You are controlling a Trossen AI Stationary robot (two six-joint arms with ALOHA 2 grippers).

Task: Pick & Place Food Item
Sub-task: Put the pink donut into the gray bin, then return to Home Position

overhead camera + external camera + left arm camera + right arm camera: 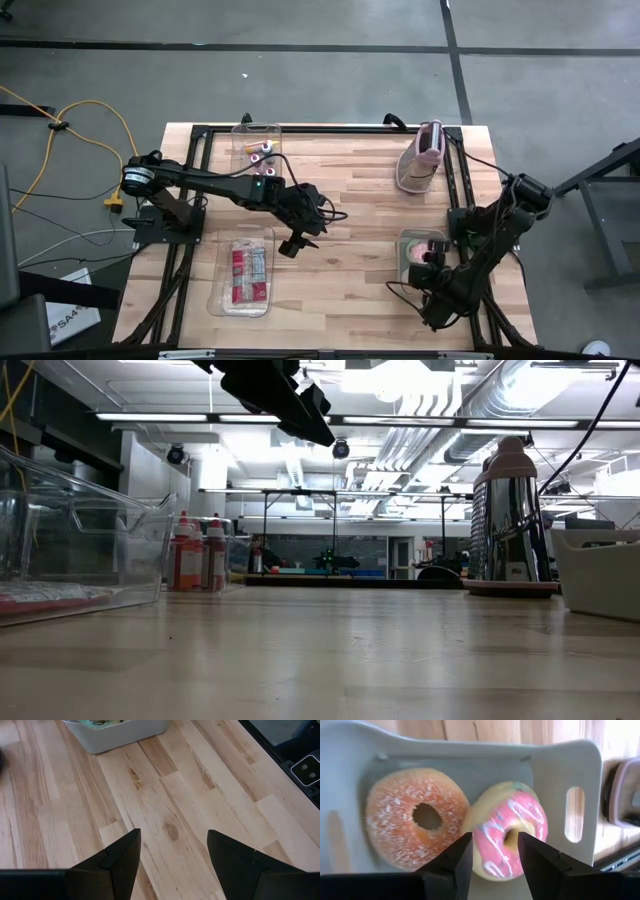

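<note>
High view: the right pincer (432,262) is positioned over the white bin (416,238) near the worktop's (350,200) right edge.

Right wrist view: its fingers stand part open, straddling the pink-iced doughnut (507,837), gripping nothing. A sugared doughnut (415,817) touches it.

Left wrist view: the left pincer (172,857) hangs part open, empty, above bare worktop.
</note>
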